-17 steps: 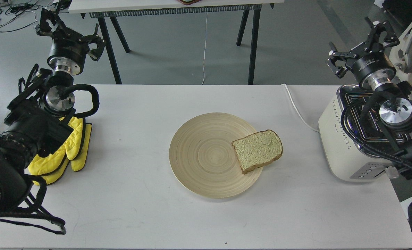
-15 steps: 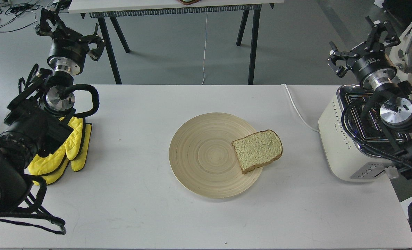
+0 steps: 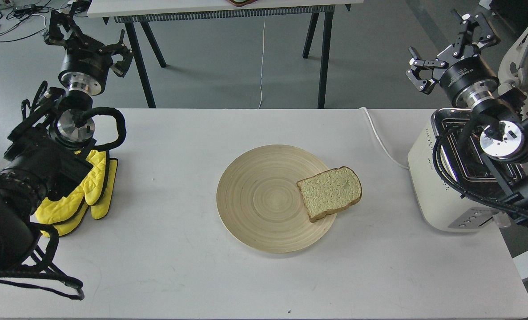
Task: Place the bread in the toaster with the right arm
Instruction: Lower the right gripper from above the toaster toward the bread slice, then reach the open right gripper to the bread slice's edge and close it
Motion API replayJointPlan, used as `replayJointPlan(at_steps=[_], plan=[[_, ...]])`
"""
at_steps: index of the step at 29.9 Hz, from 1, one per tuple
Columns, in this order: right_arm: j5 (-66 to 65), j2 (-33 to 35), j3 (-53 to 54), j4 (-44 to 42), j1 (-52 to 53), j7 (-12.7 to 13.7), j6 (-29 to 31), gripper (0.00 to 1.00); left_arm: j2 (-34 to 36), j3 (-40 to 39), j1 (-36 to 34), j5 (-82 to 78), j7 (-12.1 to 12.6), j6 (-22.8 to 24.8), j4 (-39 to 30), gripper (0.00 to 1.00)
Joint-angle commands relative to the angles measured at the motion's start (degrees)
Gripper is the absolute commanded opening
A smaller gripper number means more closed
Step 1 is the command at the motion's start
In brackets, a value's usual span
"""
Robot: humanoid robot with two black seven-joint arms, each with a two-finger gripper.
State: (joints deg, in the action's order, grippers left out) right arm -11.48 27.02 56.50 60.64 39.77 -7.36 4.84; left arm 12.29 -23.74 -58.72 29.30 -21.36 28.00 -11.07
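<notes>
- The plate lies at the middle of the desk.
- The bread rests on the plate's right edge, overhanging the rim.
- The toaster stands at the desk's right end, well apart from the bread, under my right arm.
- The mitts lie at the left end, under my left arm.
- A second table stands behind.

Matt wooden plate (ringed grain), glossy chrome-topped toaster.
</notes>
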Motion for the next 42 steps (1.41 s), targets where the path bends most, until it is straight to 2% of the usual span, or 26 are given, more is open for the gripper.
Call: replayJointPlan(at_steps=[1, 6, 10, 15, 18, 23, 33, 42], plan=[[-7.22, 4.25, -6.9, 8.42, -0.4, -0.02, -5.53, 0.97, -0.16, 0.0, 0.01, 0.05, 0.0, 0.0, -0.01, 1.0], [-13.99, 8.83, -17.46, 15.64, 0.21, 0.68, -10.54, 0.97, -0.16, 0.0, 0.01, -0.04, 0.0, 0.0, -0.01, 1.0], [-18.22, 11.12, -24.67, 18.02, 0.3, 1.2, -13.1, 0.97, -0.25, 0.0, 0.01, -0.03, 0.0, 0.0, -0.01, 1.0], [-19.71, 11.12, -32.67, 20.57, 0.39, 6.47, -17.32, 0.89, -0.25, 0.0, 0.01, -0.03, 0.0, 0.0, -0.01, 1.0], [-23.92, 10.86, -35.66, 20.31, 0.57, 7.97, -17.76, 0.85, -0.25, 0.0, 0.01, -0.04, 0.0, 0.0, -0.01, 1.0], [-30.87, 10.6, -41.55, 19.96, 0.39, 10.78, -17.85, 0.85, -0.25, 0.0, 0.01, -0.04, 0.0, 0.0, -0.01, 1.0], [-34.66, 9.98, -44.55, 16.19, -1.01, 10.87, -17.94, 0.84, -0.25, 0.0, 0.01, -0.04, 0.0, 0.0, -0.01, 1.0], [-34.57, 3.22, -44.9, 10.64, -1.63, 10.87, -17.67, 0.7, -0.25, 0.0, 0.01, -0.04, 0.0, 0.0, -0.01, 1.0]])
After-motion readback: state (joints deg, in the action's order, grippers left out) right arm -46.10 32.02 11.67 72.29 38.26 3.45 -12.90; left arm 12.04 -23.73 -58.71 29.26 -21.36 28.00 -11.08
